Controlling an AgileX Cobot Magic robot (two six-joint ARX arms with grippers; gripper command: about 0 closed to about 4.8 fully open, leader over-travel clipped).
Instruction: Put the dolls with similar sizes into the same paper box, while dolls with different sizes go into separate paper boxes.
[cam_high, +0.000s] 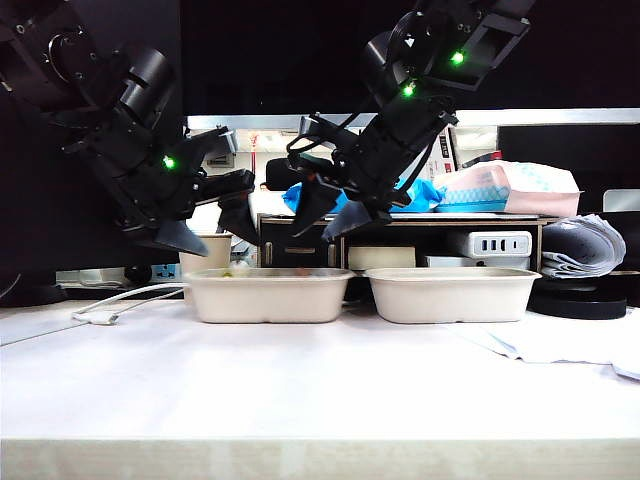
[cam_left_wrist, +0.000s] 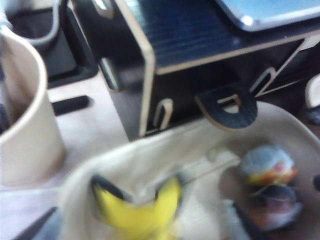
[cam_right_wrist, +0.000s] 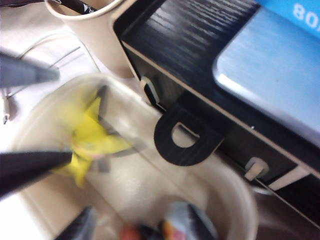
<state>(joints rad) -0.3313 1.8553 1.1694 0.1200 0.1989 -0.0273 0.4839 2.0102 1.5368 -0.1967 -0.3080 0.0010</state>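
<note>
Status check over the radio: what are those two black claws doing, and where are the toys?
Left gripper and right gripper open above left beige pulp tray. Yellow-and-black doll and striped doll inside. Right tray unobstructed.

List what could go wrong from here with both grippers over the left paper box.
1. The left gripper and right gripper hang close together above the left paper box; they might collide on withdrawal.
2. The yellow doll and the striped doll lie in that box right beneath the fingers, so a low move might knock them.
3. The pen cup stands beside the box and might get tipped.
</note>
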